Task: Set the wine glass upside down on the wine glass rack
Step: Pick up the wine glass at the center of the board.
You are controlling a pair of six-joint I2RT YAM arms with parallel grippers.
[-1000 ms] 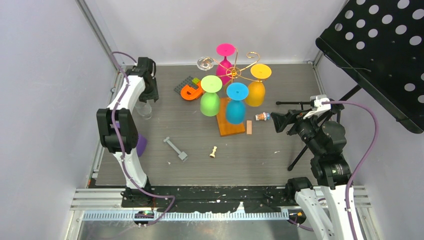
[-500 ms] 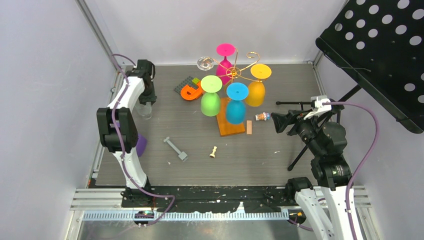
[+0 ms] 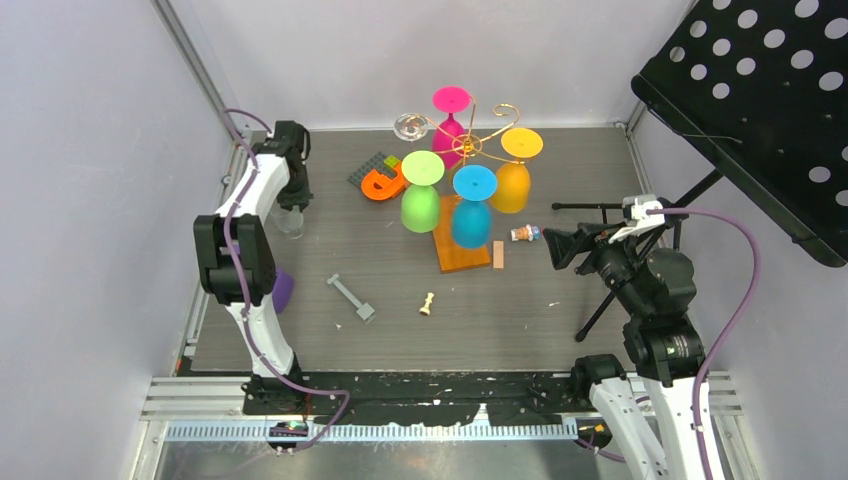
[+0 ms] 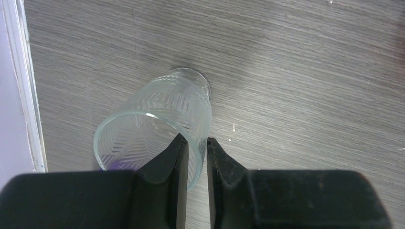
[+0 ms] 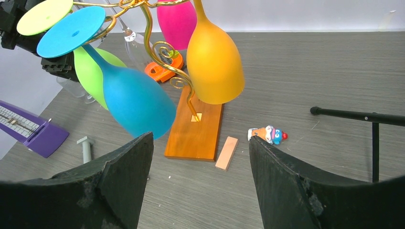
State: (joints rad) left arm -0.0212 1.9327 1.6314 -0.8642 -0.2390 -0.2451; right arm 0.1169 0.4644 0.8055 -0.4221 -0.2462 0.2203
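Clear wine glass (image 4: 160, 107) upright on worktop (image 4: 310, 71), rim wall pinched by left claw (image 4: 195, 139); right claw (image 5: 200, 138) spread wide, facing wine glass rack (image 5: 193, 133).

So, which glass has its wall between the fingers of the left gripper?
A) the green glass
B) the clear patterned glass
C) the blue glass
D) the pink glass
B: the left wrist view shows the left gripper closed on the wall of the clear patterned glass.
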